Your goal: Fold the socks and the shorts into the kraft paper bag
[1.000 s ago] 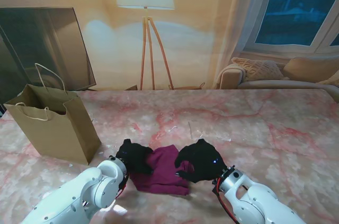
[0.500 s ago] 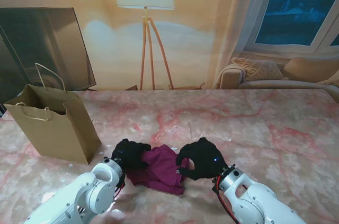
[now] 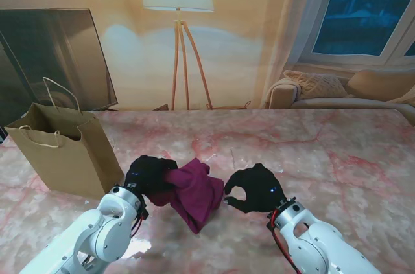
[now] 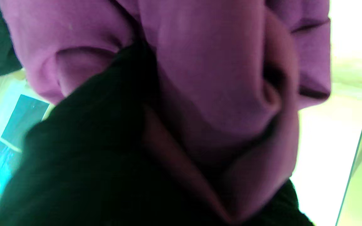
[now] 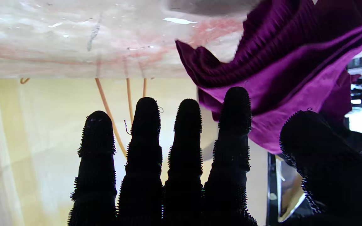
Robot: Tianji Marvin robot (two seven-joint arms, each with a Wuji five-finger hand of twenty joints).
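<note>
The purple shorts (image 3: 194, 193) are hanging bunched in the air just over the bench (image 3: 311, 157), near the front edge and a little left of the middle, with one corner drooping toward the marble. The left hand (image 3: 148, 175) is clamping them at their left side, its dark fingers closed around a thick fold of cloth; the left wrist view is showing that fold (image 4: 218, 94) pressed tight against the palm, so the grip is looking secure. Gathering the cloth in one fist is probably meant to keep it compact enough for a narrow opening. The right hand (image 3: 254, 188) is sitting just to the right of the shorts, holding nothing, its fingers (image 5: 187, 131) half-curled and apart from the hem (image 5: 281, 94). The kraft paper bag (image 3: 65, 154) is standing upright at the far left with its mouth open, close to the loaded hand, which suits a short carry across. I am not seeing any socks anywhere.
</note>
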